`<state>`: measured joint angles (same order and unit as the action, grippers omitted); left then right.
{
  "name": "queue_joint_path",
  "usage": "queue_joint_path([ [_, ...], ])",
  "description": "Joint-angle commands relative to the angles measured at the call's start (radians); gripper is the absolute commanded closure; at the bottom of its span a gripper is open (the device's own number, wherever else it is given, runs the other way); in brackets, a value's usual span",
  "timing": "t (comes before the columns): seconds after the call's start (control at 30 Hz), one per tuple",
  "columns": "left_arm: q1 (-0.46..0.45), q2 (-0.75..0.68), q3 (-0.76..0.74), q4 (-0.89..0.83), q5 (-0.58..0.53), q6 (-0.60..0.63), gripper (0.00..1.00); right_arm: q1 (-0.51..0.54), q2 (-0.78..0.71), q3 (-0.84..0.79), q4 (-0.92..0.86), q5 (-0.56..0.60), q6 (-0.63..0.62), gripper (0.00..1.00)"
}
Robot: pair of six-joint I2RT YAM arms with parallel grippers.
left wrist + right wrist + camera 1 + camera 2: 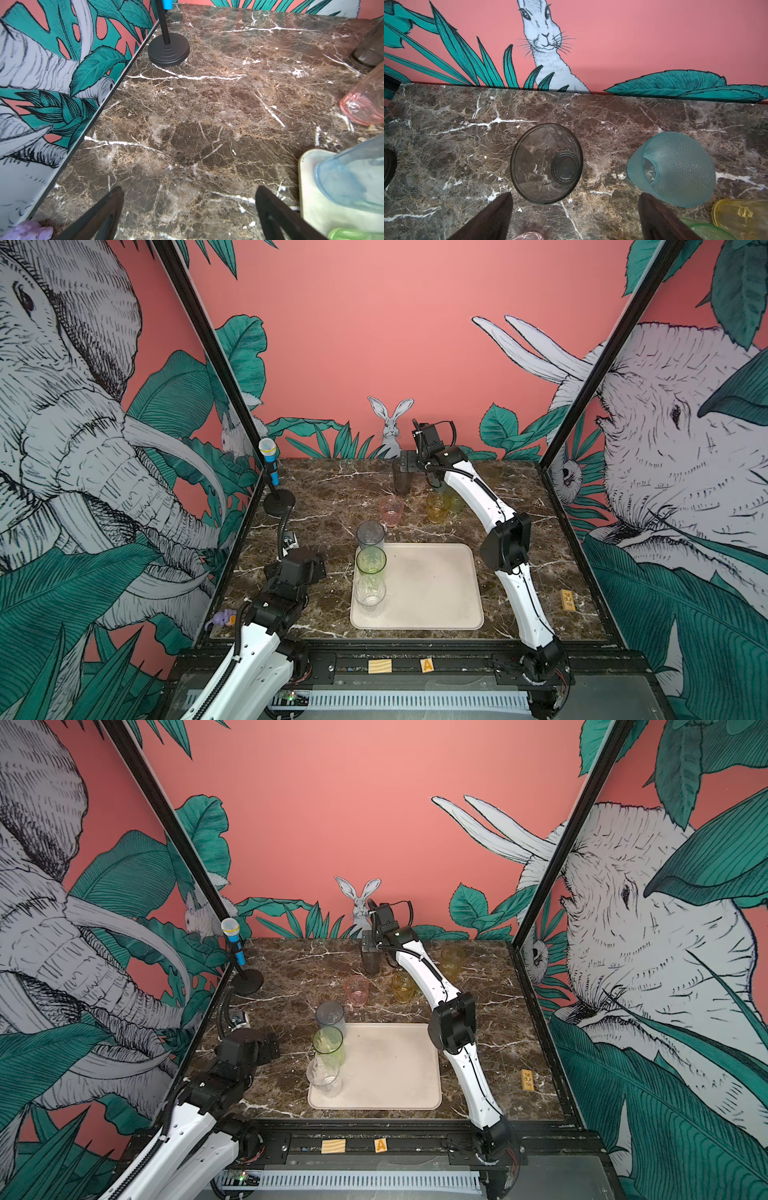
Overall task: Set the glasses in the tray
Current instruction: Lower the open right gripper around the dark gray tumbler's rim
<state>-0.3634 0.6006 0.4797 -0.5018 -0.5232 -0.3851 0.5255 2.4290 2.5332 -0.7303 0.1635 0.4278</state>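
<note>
While both grippers kept their jaws wide apart and held nothing, three tall smooth tumblers stood upright in a row along the left rim of the flat cream tray (432, 585). They were the grey-blue glass (370, 536), the green glass (371, 561) and the clear glass (370, 591), mouths up, long axes vertical. The right gripper (575, 194) hung over the smoky glass (546, 164), round and tapered, upright on the veined brown marble (207, 104) near the back wall. Beside it was the teal glass (675, 170), with a pebbled skin. The short pink glass (391, 510) and yellow glass (438, 506) stood on the marble behind the tray. The left gripper (189, 187) was over bare marble, left of the tray.
</note>
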Motion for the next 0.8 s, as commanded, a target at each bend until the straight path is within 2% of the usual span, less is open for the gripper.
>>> queue_joint_path([
  [0.0,0.004,-0.007,-0.002,0.016,0.004,-0.008,0.01,-0.009,0.03,0.038,0.023,-0.008,0.028,0.05],
  [0.2,0.003,-0.005,0.007,0.006,0.002,-0.005,0.0,-0.014,0.071,0.076,0.023,-0.017,0.047,0.06],
  [0.77,0.004,-0.032,0.019,0.003,0.046,0.044,0.01,-0.024,0.123,0.09,0.061,-0.08,0.078,0.19],
])
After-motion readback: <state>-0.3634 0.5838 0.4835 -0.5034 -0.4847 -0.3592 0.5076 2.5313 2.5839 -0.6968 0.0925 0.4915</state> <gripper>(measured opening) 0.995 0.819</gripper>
